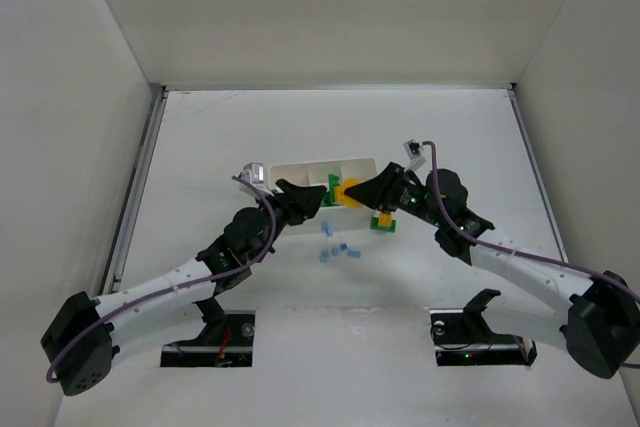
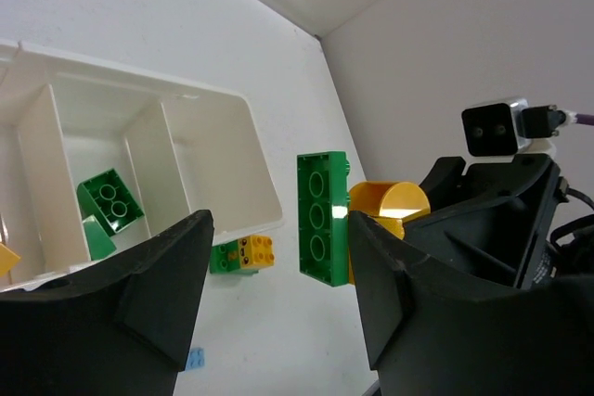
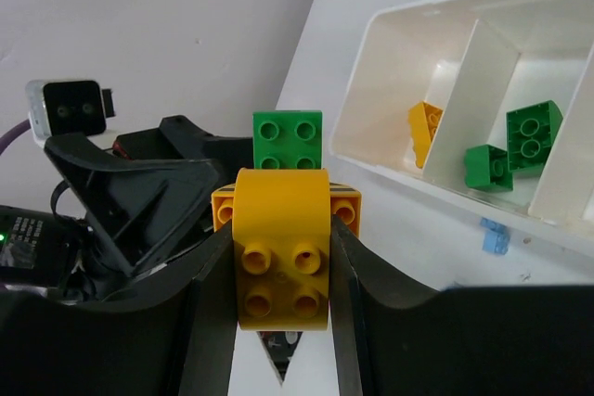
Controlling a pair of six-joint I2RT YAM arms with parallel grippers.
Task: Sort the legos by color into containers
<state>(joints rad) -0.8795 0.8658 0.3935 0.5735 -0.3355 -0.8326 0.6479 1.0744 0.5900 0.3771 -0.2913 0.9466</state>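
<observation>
The right gripper clamps a yellow brick, half hiding a green brick behind; the left gripper gapes, covering part of the tray.

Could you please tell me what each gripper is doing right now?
Left gripper: open.
Right gripper: closed on the yellow arched brick.
</observation>
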